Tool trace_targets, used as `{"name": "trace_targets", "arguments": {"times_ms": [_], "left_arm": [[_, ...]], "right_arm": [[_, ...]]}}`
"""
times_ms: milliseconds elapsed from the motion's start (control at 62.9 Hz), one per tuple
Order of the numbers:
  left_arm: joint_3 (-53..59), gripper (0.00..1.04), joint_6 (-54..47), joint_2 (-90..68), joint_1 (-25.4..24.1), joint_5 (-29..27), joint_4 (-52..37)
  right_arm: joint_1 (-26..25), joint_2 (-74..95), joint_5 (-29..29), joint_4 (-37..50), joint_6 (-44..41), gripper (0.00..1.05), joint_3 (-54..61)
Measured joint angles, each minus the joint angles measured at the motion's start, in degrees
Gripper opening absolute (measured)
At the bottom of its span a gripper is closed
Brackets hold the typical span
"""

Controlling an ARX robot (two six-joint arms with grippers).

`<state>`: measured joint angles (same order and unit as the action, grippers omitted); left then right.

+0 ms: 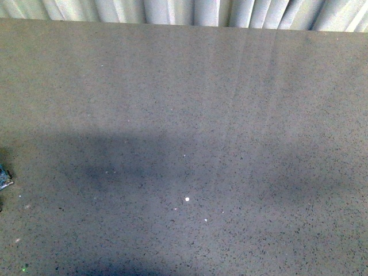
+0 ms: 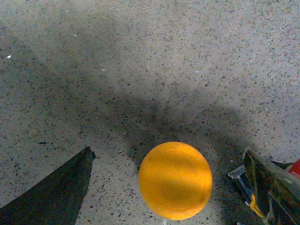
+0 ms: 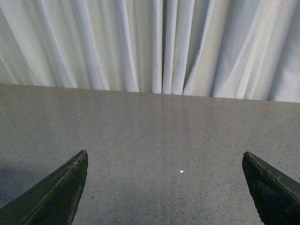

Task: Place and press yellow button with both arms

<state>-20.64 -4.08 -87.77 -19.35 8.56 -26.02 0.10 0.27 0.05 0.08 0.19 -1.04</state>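
In the left wrist view the yellow button [image 2: 175, 180] shows from above as a yellow-orange domed cap on the speckled grey table. It lies between the two fingers of my open left gripper [image 2: 168, 161], with a gap to each. One dark finger [image 2: 56, 192] is on one side, the other finger [image 2: 272, 185] on the opposite side. My right gripper [image 3: 166, 159] is open and empty above bare table, facing the white curtain. Neither arm nor the button shows in the front view.
The speckled grey table [image 1: 190, 115] fills the front view, with a white curtain [image 1: 190, 11] behind its far edge. A small bluish object [image 1: 4, 177] sits at the left edge. A small part with red and yellow bits [image 2: 296, 168] lies beside the right-hand finger of my left gripper.
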Motion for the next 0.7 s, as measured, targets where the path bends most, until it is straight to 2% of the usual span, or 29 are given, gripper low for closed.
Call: {"name": "trace_targets", "arguments": {"times_ms": [620, 699], "left_arm": [[-0.3, 0.96, -1.4, -0.7, 0.5, -1.0, 0.1], [-0.3, 0.92, -1.6, -0.7, 0.5, -1.0, 0.2]], "right_arm": [[0.0, 0.0, 0.0, 0.0, 0.0, 0.96, 0.0], [0.0, 0.0, 0.0, 0.0, 0.0, 0.96, 0.0]]}}
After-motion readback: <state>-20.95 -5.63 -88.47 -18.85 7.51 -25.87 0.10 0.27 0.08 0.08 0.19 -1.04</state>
